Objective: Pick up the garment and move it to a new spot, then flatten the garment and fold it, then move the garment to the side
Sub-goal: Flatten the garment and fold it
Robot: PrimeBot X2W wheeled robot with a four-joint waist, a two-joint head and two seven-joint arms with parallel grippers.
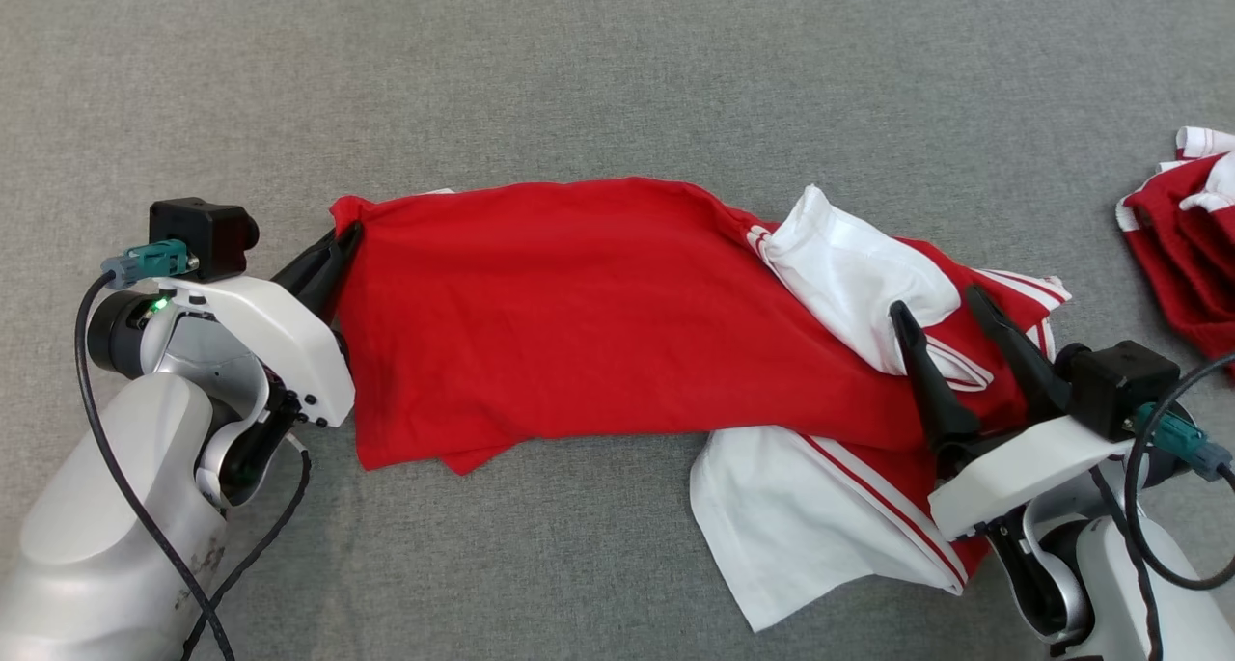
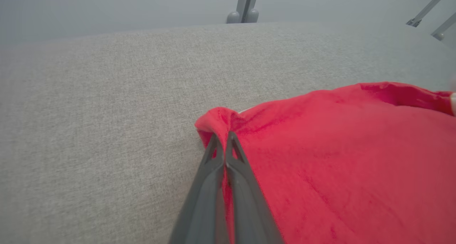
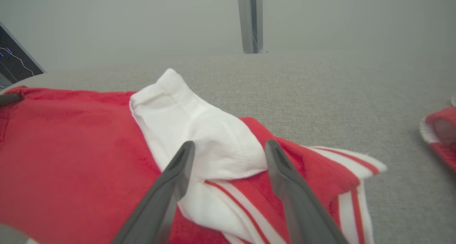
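At the far left corner of the garment (image 1: 579, 304), the left gripper (image 1: 343, 243) has its jaws closed on a pinch of red cloth, with the corner bunched between them. The right gripper (image 1: 936, 302) stands with its jaws wide apart just above the white sleeve (image 1: 849, 275) and holds nothing.

The step in hand appears to be taking a second hold at the right end, for lifting or spreading.
1. Lower the right jaws so that they straddle a firm edge, preferably the striped hem beside the sleeve rather than the loose sleeve peak.
2. Close fully before any lift.
3. Raise both ends evenly. The left pinch looks shallow and may slip under a sharp pull.
4. Keep clear of the second garment (image 1: 1182, 246), which lies well apart at the right.

The garment lies lengthwise across the middle of the grey counter (image 1: 579, 82). It is red with white sleeves and red-and-white striped trim. It is limp and doubled over itself. One sleeve stands in a peak, and a white panel spreads toward the near edge.
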